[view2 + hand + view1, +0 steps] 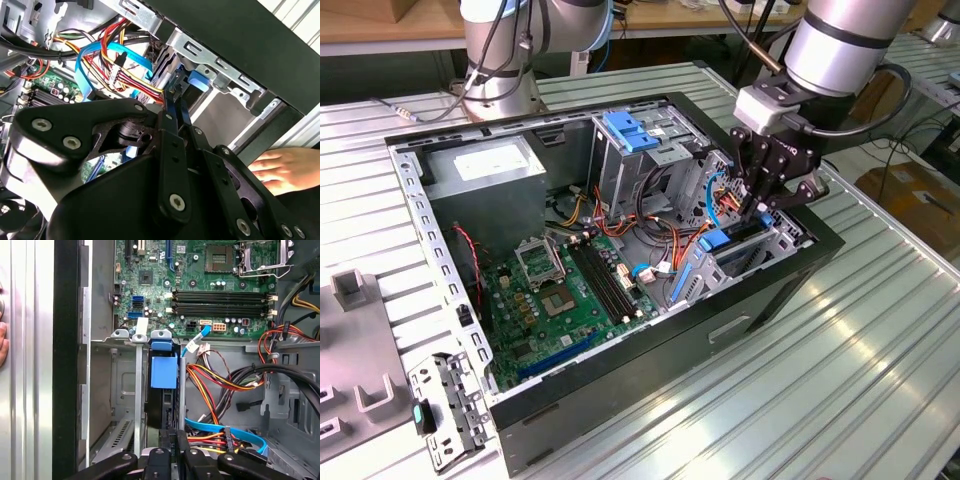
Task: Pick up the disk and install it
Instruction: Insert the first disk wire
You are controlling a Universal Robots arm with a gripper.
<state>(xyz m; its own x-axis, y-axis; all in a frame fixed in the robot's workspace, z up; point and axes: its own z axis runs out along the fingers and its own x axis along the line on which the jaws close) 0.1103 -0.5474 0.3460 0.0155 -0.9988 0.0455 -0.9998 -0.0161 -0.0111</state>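
The disk (718, 240) stands on edge in the drive bay at the case's corner on the exterior view's right. Its dark body and blue carrier frame (163, 372) sit between the bay's metal rails. In the second wrist view the carrier's blue tab (197, 80) pokes out beside the bay wall. My gripper (760, 212) reaches down into the case right over the bay. Its black fingers (179, 437) are drawn close together on the disk's near edge, with a strip of blue between the fingertips (175, 102).
The open black computer case (760, 300) lies on a ribbed metal table. Inside are the green motherboard (570, 290), a grey cage with a blue ribbed clip (630, 130), bundled wires (215, 380) and a blue cable (225, 427). A person's hand (282, 170) rests beside the case.
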